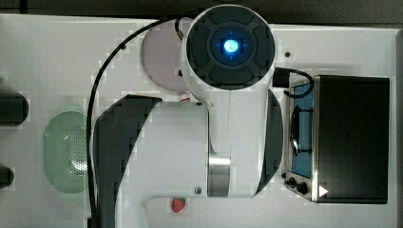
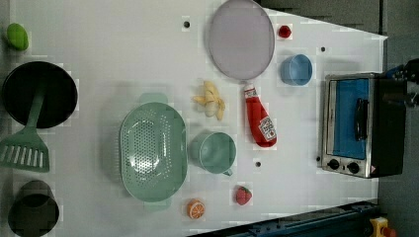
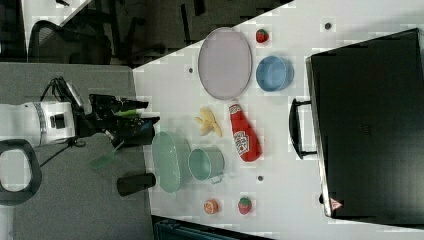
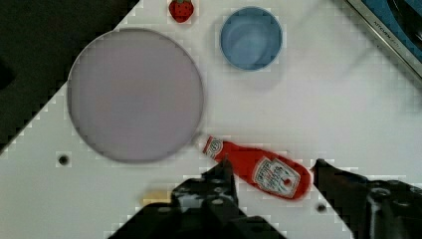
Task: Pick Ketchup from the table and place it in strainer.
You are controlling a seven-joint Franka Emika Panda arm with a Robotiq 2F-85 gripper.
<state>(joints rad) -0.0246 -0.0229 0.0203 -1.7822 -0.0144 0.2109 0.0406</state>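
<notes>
The ketchup (image 2: 260, 119) lies on its side on the white table (image 2: 99, 59), cap touching or nearly touching the rim of the grey-lilac plate (image 2: 241, 38), and the mug (image 2: 214, 152) sits near its base toward the left view's lower left. The strainer (image 2: 153, 151) sits just beside the mug on its far side, well apart from the bottle and with nothing in it.

Our gripper (image 4: 271, 172) hangs above the bottle with its jaws apart and nothing between them; in the wrist view the two dark fingers (image 4: 219, 181) straddle the bottle's thick lower half. We judge that we are in the approach, with the grasp not yet made.

To do this well, we should come straight down and close across the bottle's width near the label, where the body is fullest, rather than at the narrow neck. The carry must clear the mug's rim on the way to the strainer.

The bottle is glossy red, tapering to a small white cap, and its rounded body could roll under uneven pressure. The strainer is pale mint, oval, with a perforated floor. The plate is flat and matte.
</notes>
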